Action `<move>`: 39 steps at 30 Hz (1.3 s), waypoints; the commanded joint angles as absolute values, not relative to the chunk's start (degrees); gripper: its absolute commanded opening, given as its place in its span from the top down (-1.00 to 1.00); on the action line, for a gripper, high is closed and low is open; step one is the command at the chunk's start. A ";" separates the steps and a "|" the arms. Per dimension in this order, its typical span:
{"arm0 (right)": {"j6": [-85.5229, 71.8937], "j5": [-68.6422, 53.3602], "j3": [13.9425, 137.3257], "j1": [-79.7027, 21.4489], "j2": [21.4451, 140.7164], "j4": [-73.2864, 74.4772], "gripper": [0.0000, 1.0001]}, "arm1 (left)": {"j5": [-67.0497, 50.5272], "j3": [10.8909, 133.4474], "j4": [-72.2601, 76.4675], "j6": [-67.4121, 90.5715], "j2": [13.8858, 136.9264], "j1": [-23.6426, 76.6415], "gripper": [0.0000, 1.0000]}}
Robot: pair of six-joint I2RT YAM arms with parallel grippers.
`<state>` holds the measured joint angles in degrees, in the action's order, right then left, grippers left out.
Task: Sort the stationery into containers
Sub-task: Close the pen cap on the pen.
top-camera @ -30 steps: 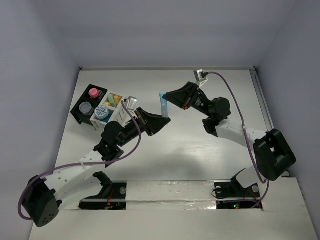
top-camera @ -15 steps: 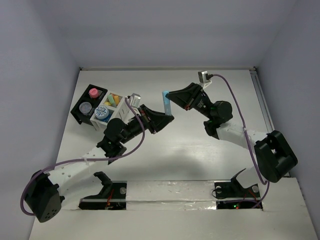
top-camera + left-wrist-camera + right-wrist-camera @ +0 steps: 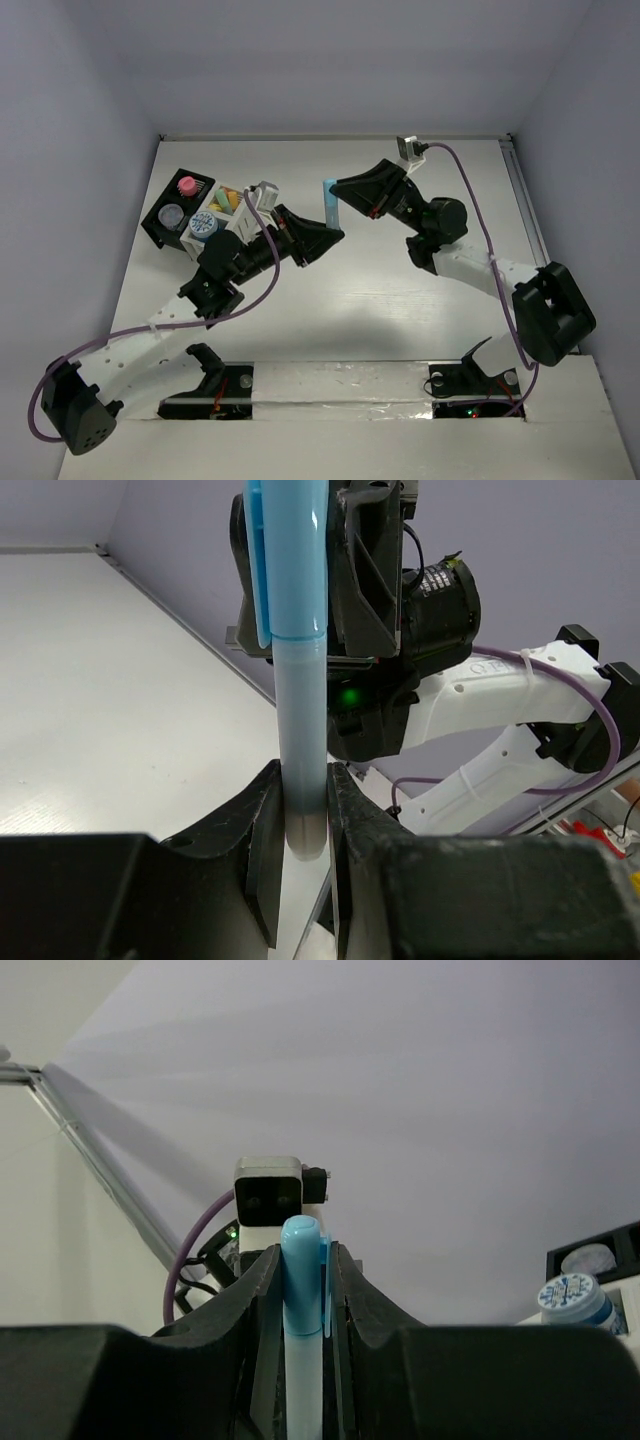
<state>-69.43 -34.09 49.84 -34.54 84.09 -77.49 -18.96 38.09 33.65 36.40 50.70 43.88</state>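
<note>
A light blue capped stick (image 3: 328,204) hangs upright in the air between my two grippers. My right gripper (image 3: 336,189) is shut on its cap end, seen in the right wrist view (image 3: 303,1260) with the stick (image 3: 302,1300) between the pads. My left gripper (image 3: 333,231) is shut on its pale lower end, seen in the left wrist view (image 3: 303,815) with the stick (image 3: 299,680) rising out of it. The black ribbed tray (image 3: 160,228) and the adjoining white box (image 3: 238,226) stand at the far left.
The tray holds a pink piece (image 3: 186,185) and a grey-lidded tub (image 3: 171,213). The white box holds a blue-lidded tub (image 3: 204,226) and yellow and green sticks (image 3: 226,200). Purple cables loop off both arms. Walls close the table at the back and sides.
My left arm has shifted slightly, keeping its fingers on the stick's lower end. The right gripper has kept hold of the cap end and shifted slightly.
</note>
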 commanded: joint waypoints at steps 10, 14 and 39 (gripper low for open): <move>-58.98 -44.03 44.48 -41.66 87.36 -71.39 1.00 | -17.05 54.40 41.84 33.13 48.61 40.25 1.00; -55.29 -44.47 42.98 -43.07 86.66 -68.29 1.00 | -20.12 57.56 37.99 34.54 49.22 36.31 1.00; -53.87 -41.84 40.16 -45.88 85.07 -64.25 1.00 | -27.95 62.50 22.63 31.84 51.07 30.85 1.00</move>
<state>-56.34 -21.65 42.02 -40.27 81.45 -77.78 -38.11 56.27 -1.52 33.01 54.68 33.76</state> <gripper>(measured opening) 0.272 0.147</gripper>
